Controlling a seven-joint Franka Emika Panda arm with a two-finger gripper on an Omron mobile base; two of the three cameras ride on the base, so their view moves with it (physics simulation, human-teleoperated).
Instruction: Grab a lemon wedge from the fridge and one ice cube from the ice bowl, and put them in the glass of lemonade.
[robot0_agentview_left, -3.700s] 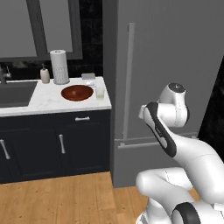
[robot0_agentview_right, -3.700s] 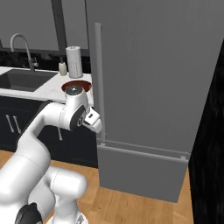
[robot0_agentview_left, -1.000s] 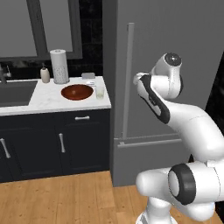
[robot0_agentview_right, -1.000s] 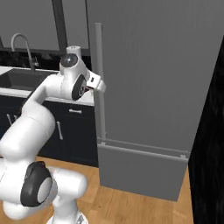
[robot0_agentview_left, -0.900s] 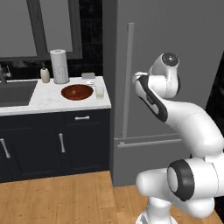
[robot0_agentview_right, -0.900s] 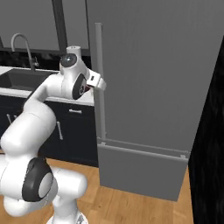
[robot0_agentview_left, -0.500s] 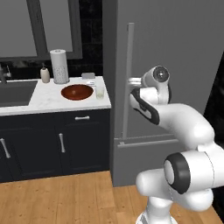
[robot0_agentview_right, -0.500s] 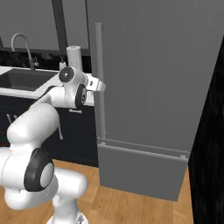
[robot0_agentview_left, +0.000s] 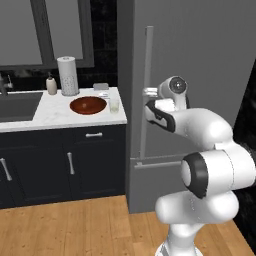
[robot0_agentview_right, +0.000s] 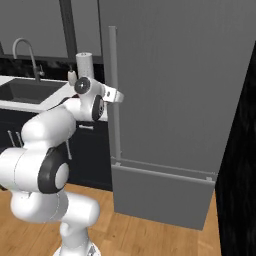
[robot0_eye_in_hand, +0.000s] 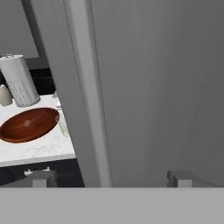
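Kitchen counter left of the closed fridge holds the ice bowl and glass of lemonade. Gripper (jaws spread wide) faces the fridge's handle.

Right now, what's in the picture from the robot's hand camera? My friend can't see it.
A long vertical grey bar handle on the closed tall matte grey fridge stands right in front of the open gripper. To the left, on a white marble counter, are a wide, shallow, glossy reddish-brown bowl and a tall white paper-towel roll.
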